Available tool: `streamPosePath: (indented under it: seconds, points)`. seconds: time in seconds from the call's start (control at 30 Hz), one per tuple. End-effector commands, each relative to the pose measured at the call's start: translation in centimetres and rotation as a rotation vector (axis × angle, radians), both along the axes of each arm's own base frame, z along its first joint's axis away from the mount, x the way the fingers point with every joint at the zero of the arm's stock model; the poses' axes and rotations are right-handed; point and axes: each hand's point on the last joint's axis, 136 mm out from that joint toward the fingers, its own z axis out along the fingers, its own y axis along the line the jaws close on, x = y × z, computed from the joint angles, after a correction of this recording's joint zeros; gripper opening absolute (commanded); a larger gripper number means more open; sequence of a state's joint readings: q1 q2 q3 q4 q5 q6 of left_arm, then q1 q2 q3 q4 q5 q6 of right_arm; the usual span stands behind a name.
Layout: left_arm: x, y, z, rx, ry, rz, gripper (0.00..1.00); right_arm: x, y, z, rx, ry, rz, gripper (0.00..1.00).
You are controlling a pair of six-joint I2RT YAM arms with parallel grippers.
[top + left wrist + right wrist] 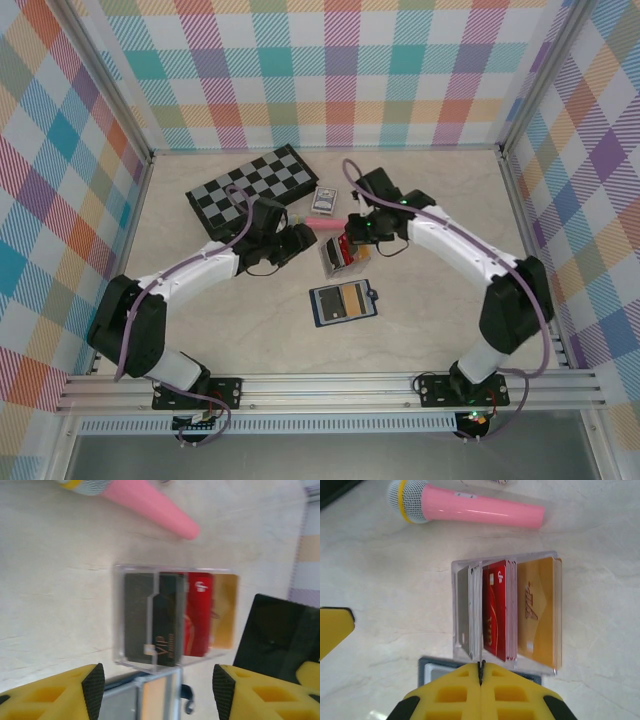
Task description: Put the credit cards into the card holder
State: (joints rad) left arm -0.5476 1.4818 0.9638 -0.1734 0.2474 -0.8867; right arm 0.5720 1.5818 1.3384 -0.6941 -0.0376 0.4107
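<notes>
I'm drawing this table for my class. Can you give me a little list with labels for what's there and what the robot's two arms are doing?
cards: black, red and gold, all inside the clear box
wallet: lying open on the table, closer to the arm bases than the box
left jaws: open, over the box
right jaws: shut, at the box edge nearest the wallet; can't tell if they pinch a card
other things: pink microphone, chessboard, pack of playing cards
</notes>
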Motion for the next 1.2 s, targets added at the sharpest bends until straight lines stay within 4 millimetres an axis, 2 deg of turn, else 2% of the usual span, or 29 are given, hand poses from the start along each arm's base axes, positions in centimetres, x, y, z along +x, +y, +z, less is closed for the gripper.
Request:
streamPosePath:
  seconds: [0.0,0.13,0.27,0.5,0.77,0.97,1.07,1.17]
  points:
    - [-0.4,-3.0,4.1,-0.201,-0.088,-0.081,0.63,-0.9,1.0,4.1,0.285,-0.009,0.028,0.00]
    - [-0.5,-5.7,7.5,-0.362,-0.149,-0.168,0.65,-2.0,1.0,7.1,0.479,0.010,0.073,0.01]
    - [-0.7,-7.6,9.9,-0.447,-0.194,-0.236,0.67,-2.3,0.8,8.4,0.566,0.021,0.086,0.01]
    - [-0.8,-9.1,11.1,-0.508,-0.220,-0.294,0.63,-2.1,0.6,9.2,0.676,0.051,0.095,0.01]
    - [-1.1,-8.9,12.3,-0.520,-0.250,-0.297,0.30,-2.0,0.1,8.1,0.698,0.098,0.086,0.01]
    - [-1.3,-8.8,12.3,-0.521,-0.252,-0.303,0.07,-1.9,-0.3,7.5,0.707,0.110,0.068,0.01]
    - [-1.3,-8.8,12.6,-0.524,-0.259,-0.303,0.00,-2.0,-0.3,7.5,0.722,0.120,0.072,0.02]
    - [-1.4,-8.8,12.7,-0.525,-0.260,-0.307,0.00,-2.0,-0.3,7.6,0.729,0.123,0.072,0.03]
